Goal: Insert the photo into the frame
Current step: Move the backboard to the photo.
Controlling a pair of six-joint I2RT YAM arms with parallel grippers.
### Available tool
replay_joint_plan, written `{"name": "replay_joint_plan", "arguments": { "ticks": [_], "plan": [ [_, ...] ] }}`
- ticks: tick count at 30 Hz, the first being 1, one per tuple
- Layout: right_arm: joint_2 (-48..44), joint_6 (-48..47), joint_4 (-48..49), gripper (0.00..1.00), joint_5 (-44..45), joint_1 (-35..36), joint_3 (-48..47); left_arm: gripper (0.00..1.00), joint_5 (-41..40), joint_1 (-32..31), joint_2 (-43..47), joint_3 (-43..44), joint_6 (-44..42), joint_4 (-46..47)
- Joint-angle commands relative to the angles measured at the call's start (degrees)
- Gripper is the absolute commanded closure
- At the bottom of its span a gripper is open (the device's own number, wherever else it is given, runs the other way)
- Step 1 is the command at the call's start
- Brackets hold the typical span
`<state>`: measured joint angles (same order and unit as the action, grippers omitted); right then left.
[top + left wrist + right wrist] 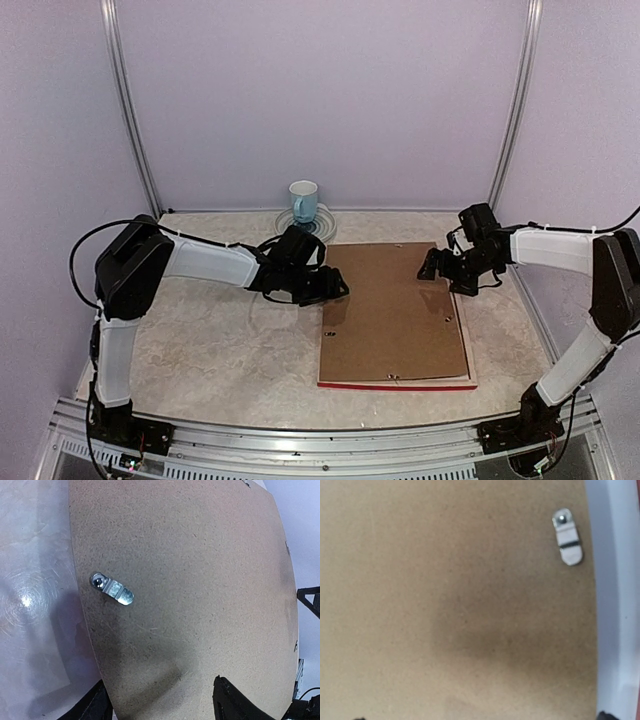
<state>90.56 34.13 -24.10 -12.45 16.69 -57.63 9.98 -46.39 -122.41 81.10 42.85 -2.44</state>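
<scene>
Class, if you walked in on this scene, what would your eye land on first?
The big brown backing board lying mid-table on the red-edged frame grabs attention first. The left gripper hangs open over its left edge, the right gripper near its right edge. A light blue mug stands at the back.

Plain pale lavender walls enclose a small booth. The back wall (320,90) spans the top of the frame, with the left wall (50,120) and right wall (590,100) at the sides. Two slim silver posts (130,110) rise from the back corners. A beige, marbled worktop (200,340) fills the lower half, edged at the bottom by a ribbed aluminium rail (330,440). The light is soft and even.
</scene>
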Motion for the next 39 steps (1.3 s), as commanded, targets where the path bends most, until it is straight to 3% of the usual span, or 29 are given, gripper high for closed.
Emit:
{"name": "replay_joint_plan", "arguments": {
  "ticks": [1, 23, 39],
  "plan": [
    [-2.4, 0.2, 2.3, 0.01, -3.4, 0.1, 0.6, 0.32, 1.5, -1.6, 4.0, 1.5, -1.5, 3.1],
    [-3.1, -0.2, 1.7, 0.01, -1.7, -1.8, 2.0, 0.32, 2.8, -2.4, -1.5, 8.7, -2.1, 0.6],
    [-1.0, -0.6, 2.9, 0.01, -2.5, -3.3, 1.9, 0.32, 3.1, -2.6, -2.1, 6.7, -1.6, 1.2]
  ]
}}
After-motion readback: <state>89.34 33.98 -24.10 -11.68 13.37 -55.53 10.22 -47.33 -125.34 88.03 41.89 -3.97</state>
